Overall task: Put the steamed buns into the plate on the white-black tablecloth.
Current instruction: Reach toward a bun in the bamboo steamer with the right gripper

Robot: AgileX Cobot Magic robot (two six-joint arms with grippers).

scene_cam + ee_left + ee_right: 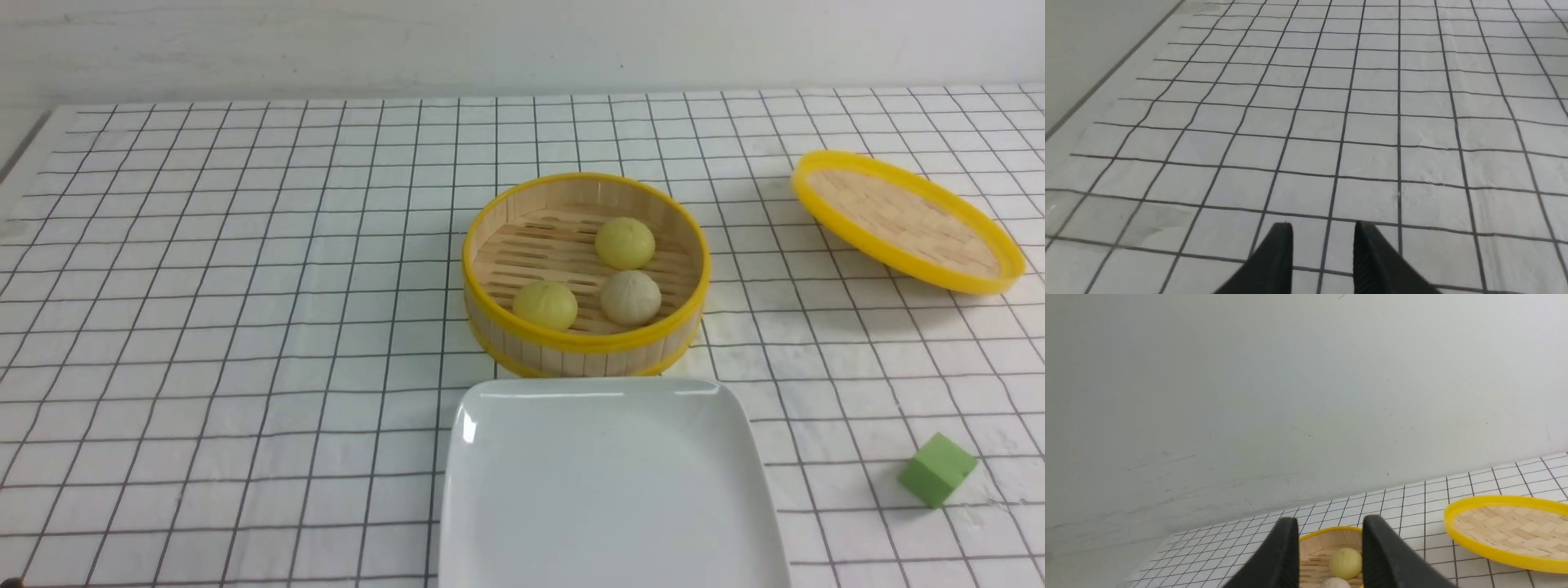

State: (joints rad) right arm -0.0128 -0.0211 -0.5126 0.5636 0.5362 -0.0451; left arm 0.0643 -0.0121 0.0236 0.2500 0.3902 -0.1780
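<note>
Three steamed buns lie in an open bamboo steamer basket [571, 347]: a pale yellow one [624, 242] at the back, another yellow one [545, 305] at front left, a beige-white one [630, 297] at front right. The white plate [608, 490] stands empty just in front of the basket on the white-black tablecloth [245, 327]. Neither arm shows in the front view. My left gripper [1323, 225] is open over bare cloth. My right gripper [1330, 519] is open, held above and short of the basket, with a yellow bun [1345, 562] seen between its fingers, untouched.
The yellow-rimmed woven lid [906, 220] rests tilted at the back right, also in the right wrist view [1506, 535]. A green cube [937, 469] sits at the front right. A pale wall rises behind the table.
</note>
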